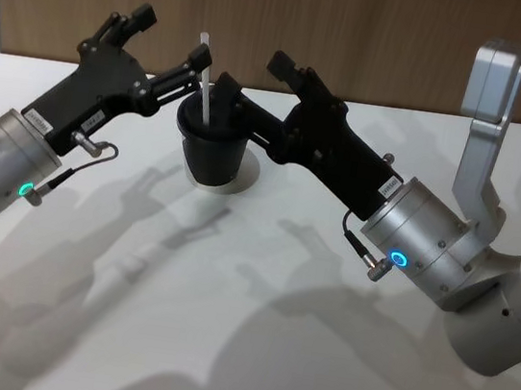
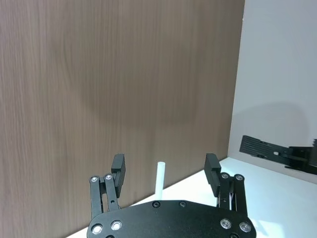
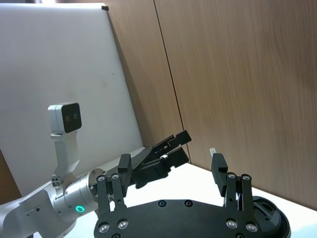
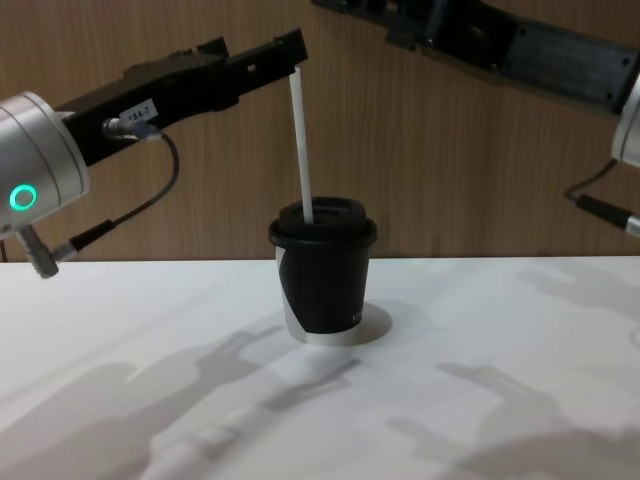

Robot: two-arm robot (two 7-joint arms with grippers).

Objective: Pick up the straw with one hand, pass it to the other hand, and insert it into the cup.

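Figure: the cup [image 4: 323, 282], black with a domed lid, stands upright on the white desk [image 4: 500, 380], toward the far side and close to the wood-panelled wall [image 4: 430, 150]. The straw [image 4: 300, 140] stands in the lid opening, leaning slightly left, its upper end well above the lid.

The left gripper [image 2: 167, 168] reaches in from the left at the height of the straw's top. In the left wrist view its fingers [image 2: 118, 168] are spread wide, with the straw's tip between them and touching neither; the straw is released. In the chest view the fingertips lie just beside the straw's upper end.

The right gripper [image 3: 171, 166] reaches in from the right, above and just right of the cup. Its fingers [image 3: 218, 167] are likewise spread and empty. In the head view its black body overlaps the cup's right rim; whether it touches cannot be told.

Open room: the near half of the desk, in front of the cup, carries only the arms' shadows. The far side is closed off by the wall. Both grippers converge over the cup, so the space just left and right of the straw is crowded.
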